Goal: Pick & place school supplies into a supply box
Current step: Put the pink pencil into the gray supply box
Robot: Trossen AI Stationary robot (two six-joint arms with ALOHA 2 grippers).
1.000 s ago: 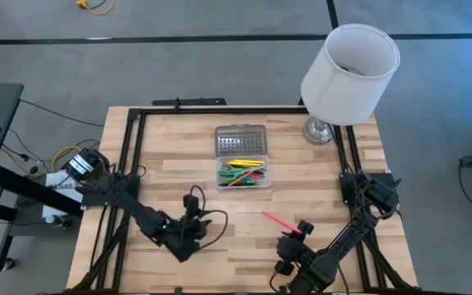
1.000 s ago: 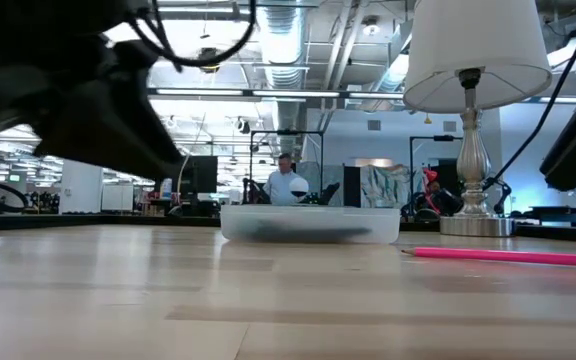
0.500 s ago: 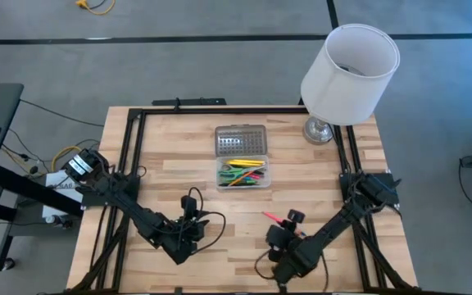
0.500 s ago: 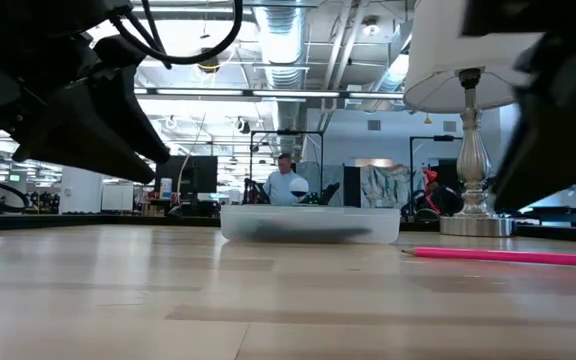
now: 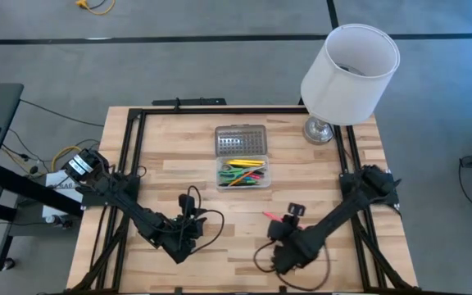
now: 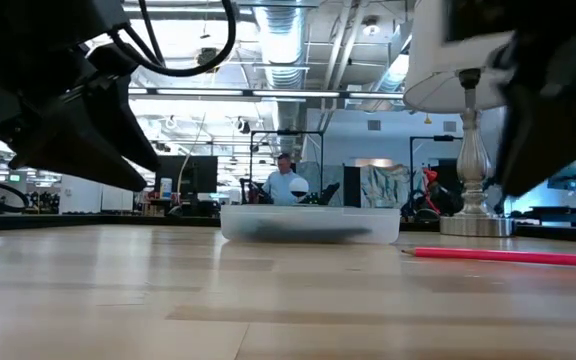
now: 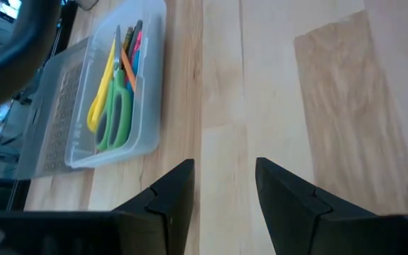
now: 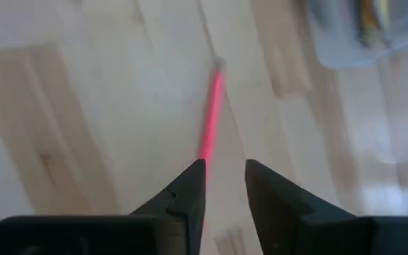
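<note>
Right arm reaches in from the surface's [image 5: 179, 176] right edge, stretched low and slanting toward the front middle, its right gripper [image 8: 223, 185] hovering over the pink pen [image 8: 212, 113]. Its fingers [image 8: 190, 188] stand apart with a narrow gap, nothing between them. The pen lies flat on the bare wood straight ahead of that gap, its near end running in under the fingertips; whether they touch it, I cannot tell.

Left arm comes in from the left edge, folded low across the front left, left gripper [image 7: 224, 190] held over bare wood, fingers apart and empty. It looks toward the box [image 7: 149, 106], which sits well apart from it.

Compared with a second ago, the right arm has shifted slightly toward the far side: its gripper was just in front of the pen's near end, and now its wrist covers the pen's near end in the high view, only the far tip [image 5: 266, 215] showing. The left arm has barely shifted. The pen has not moved.

The box [image 5: 244, 175] sits at the middle of the surface, lid [image 5: 241, 140] folded back flat behind it, with scissors [image 7: 119, 110] and pens [image 7: 129, 46] lying inside. The pink pen lies in front of it and to the right, apart from it. A lamp [image 5: 349, 72] stands at the far right corner.
</note>
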